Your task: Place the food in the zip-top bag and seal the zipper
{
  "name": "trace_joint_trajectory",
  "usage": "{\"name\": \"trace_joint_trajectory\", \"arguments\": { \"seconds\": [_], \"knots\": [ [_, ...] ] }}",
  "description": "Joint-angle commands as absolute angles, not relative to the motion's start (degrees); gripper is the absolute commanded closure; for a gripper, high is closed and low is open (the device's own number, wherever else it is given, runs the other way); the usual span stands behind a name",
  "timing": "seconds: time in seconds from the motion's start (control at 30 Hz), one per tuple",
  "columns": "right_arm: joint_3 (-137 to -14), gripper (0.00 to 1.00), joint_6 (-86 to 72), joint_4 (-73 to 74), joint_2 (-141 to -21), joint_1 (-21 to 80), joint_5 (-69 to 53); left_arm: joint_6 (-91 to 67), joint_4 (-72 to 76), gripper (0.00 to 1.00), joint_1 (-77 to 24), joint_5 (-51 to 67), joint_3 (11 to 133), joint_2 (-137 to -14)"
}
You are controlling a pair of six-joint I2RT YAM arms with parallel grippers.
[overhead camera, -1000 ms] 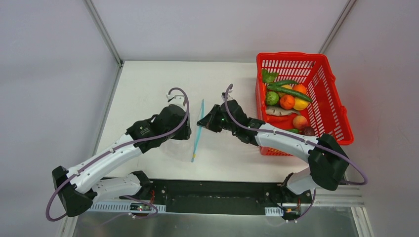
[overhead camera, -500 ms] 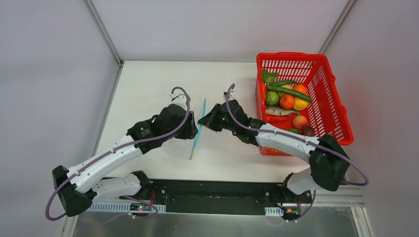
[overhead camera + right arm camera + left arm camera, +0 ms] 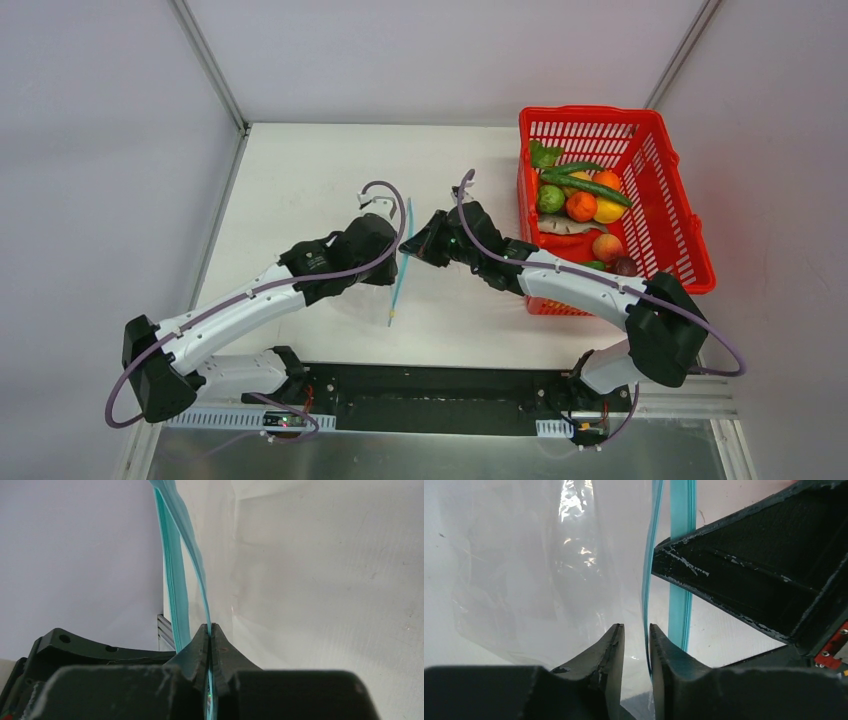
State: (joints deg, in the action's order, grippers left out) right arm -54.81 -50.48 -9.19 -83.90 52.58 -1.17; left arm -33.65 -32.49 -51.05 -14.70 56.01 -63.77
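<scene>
Top: thin teal-blue zipper strip (image 3: 401, 272) edge-up over counter (image 3: 300, 180) centre; toy food (image 3: 581, 205) at 2 o'clock in red mesh basket (image 3: 590, 112).
Left wrist: left fingers (image 3: 621, 637) narrow, astride one lip of clear crinkly zip-top bag (image 3: 524, 580), unclamped.
Right wrist: right fingers (image 3: 205, 642) pinching other lip.
Likely risk: thin lip slipping from left gap, mouth falling shut.

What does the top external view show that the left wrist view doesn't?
Only the top view: the red basket, with the food lying in it. Only the left wrist view: the clear crinkly bag, and the left gripper's fingers slightly apart, with one zipper lip running into the gap. Both: the teal zipper strip and the right gripper.
</scene>
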Motion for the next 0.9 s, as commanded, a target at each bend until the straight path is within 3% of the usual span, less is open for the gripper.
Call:
{"name": "trace_joint_trajectory", "arguments": {
  "seconds": [0.0,0.1,0.13,0.3,0.43,0.87],
  "knots": [
    [-56.1,1.00,-50.2,-9.8,-81.9,52.4,-2.1,-33.4,-34.1,0.81,-51.9,-18.5,59.4,-64.4],
    [-57.0,1.00,-48.0,-6.8,-81.9,52.3,-0.5,-33.4,-36.0,0.98,-52.0,-20.5,60.8,-64.3],
    [-57.7,1.00,-46.4,-5.1,-82.2,52.3,1.9,-33.6,-37.2,1.00,-52.0,-21.9,61.7,-64.1],
    [-60.5,1.00,-37.8,7.7,-83.5,52.3,9.6,-35.1,-44.6,1.00,-52.0,-33.3,65.4,-61.6],
    [-60.2,1.00,-34.1,8.6,-82.9,52.3,8.5,-36.6,-48.3,1.00,-51.9,-39.0,66.8,-59.5],
    [-66.2,0.96,-29.5,10.4,-84.8,52.3,-6.1,-40.0,-40.3,1.00,-52.0,-29.7,60.1,-57.8]
  ]
}}
